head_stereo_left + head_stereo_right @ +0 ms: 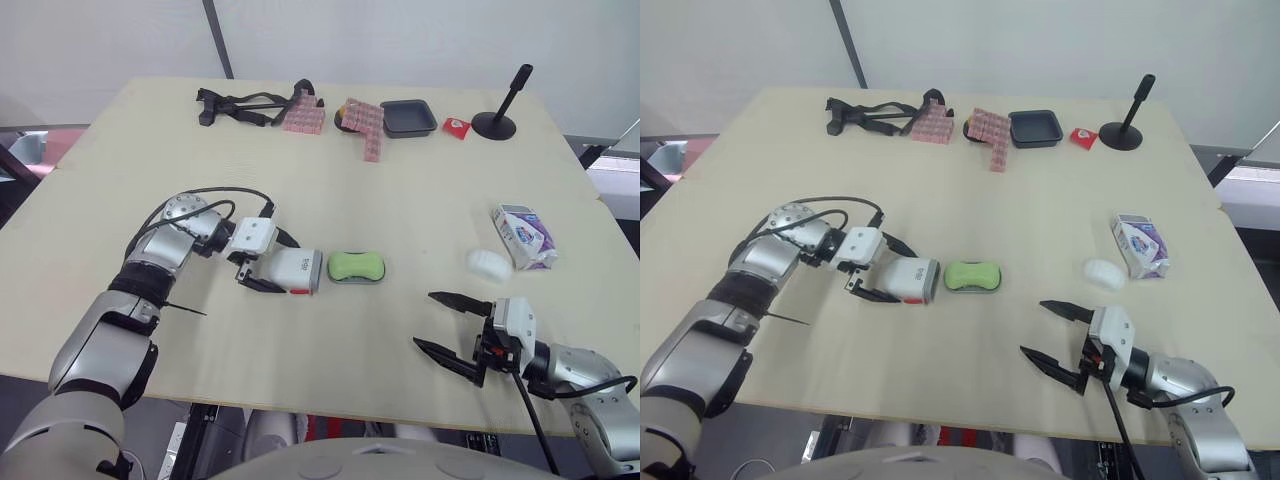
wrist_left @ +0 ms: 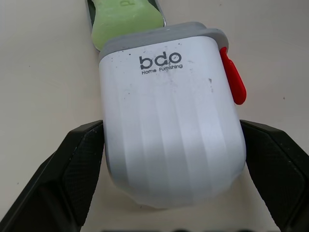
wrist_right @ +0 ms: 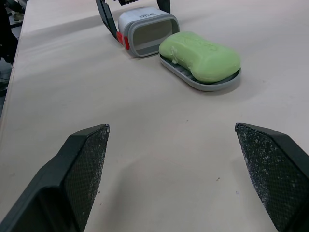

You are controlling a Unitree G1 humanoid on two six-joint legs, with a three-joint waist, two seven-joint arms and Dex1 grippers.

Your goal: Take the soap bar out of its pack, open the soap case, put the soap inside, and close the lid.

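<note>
A green soap bar lies on the grey inner tray of the soap case, in the middle of the table. The case's white ribbed cover with a red latch lies on its side just left of the tray, open mouth toward the soap. My left gripper is shut on this cover, one finger on each side. My right gripper hovers open near the front right edge, well apart from the soap. The white and purple soap pack lies at the right.
A crumpled white wrapper lies beside the pack. Along the far edge are black strapped tools, pink patterned blocks, a black dish, a small red item and a black stand.
</note>
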